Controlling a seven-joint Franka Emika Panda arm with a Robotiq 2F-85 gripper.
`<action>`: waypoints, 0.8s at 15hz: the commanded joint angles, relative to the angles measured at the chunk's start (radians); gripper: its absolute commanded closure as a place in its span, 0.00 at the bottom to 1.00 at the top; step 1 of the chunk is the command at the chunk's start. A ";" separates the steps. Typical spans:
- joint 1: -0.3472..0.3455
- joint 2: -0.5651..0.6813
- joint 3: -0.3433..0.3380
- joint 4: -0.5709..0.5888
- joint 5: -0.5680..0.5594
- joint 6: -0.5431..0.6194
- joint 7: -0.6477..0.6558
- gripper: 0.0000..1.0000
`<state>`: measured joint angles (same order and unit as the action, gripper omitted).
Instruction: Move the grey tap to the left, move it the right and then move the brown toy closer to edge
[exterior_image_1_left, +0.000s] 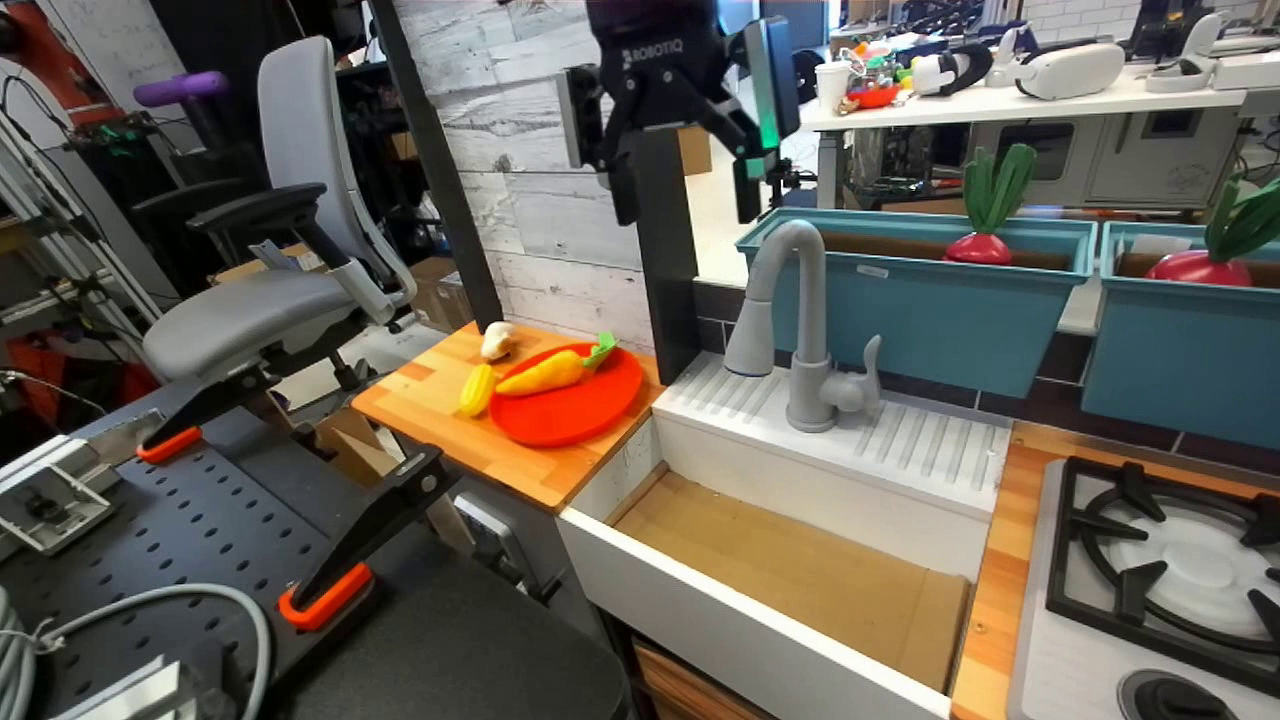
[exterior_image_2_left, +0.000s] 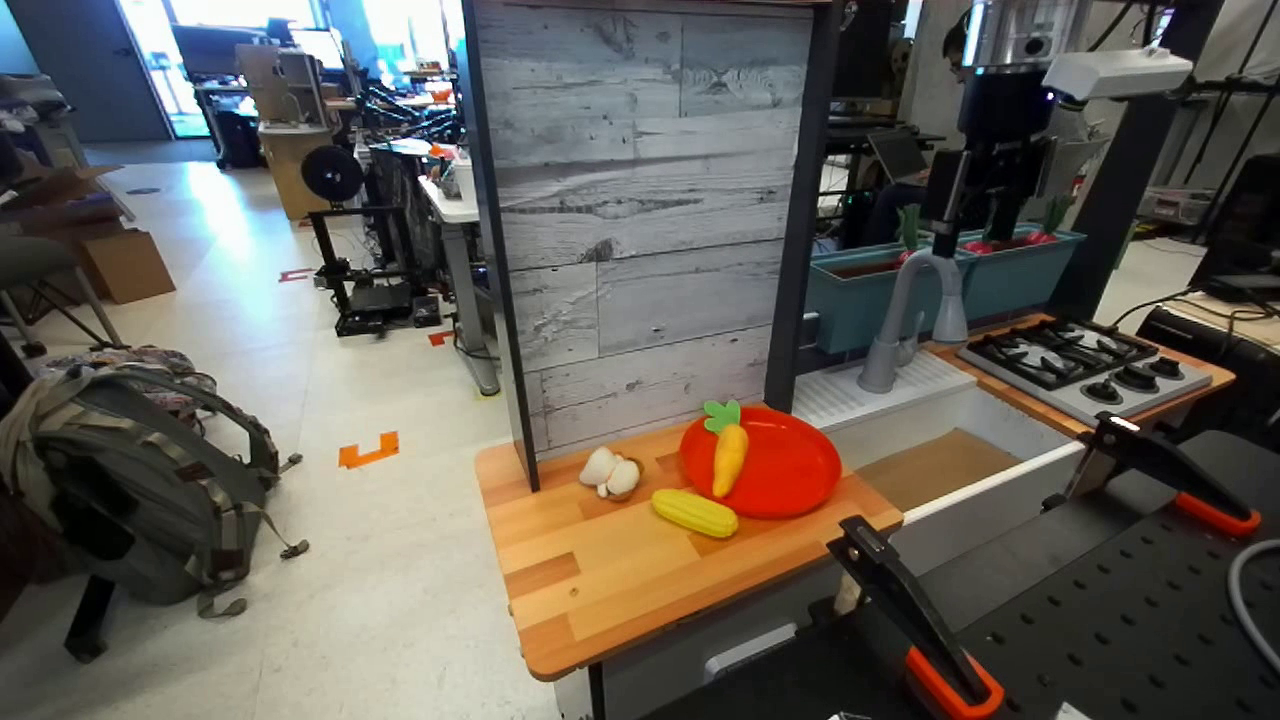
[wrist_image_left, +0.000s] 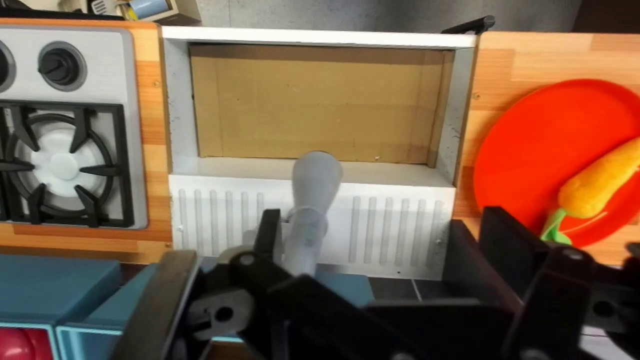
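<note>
The grey tap (exterior_image_1_left: 812, 300) stands upright behind the sink, its arched spout curving down; it also shows in an exterior view (exterior_image_2_left: 884, 345) and the wrist view (wrist_image_left: 316, 185). My gripper (exterior_image_1_left: 687, 200) is open and empty, hanging above the tap. In the wrist view its fingers (wrist_image_left: 382, 220) are wide apart, with the spout near the left finger; contact cannot be told. The wooden board (exterior_image_2_left: 600, 600) carries toy food. A brown patch (exterior_image_2_left: 627, 483) shows at the white toy (exterior_image_2_left: 603, 470); whether it is the brown toy I cannot tell. The board's rim faces the floor.
A red-orange plate (exterior_image_1_left: 570, 420) holds an orange carrot toy (exterior_image_1_left: 545, 373); a yellow toy (exterior_image_1_left: 478, 390) lies beside it. The sink (exterior_image_1_left: 770, 555) is below the tap. Blue planters (exterior_image_1_left: 910, 310) stand behind it, a stove (exterior_image_1_left: 1190, 560) beside it, and a dark post (exterior_image_1_left: 668, 250) rises between tap and board.
</note>
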<state>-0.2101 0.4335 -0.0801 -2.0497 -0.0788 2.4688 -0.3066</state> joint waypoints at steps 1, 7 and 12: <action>0.018 -0.046 0.049 -0.093 0.019 0.054 -0.034 0.00; 0.119 -0.014 0.100 -0.100 -0.016 0.034 0.013 0.00; 0.212 0.037 0.133 -0.046 -0.030 0.003 0.061 0.00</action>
<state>-0.0417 0.4345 0.0446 -2.1378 -0.0838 2.4857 -0.2857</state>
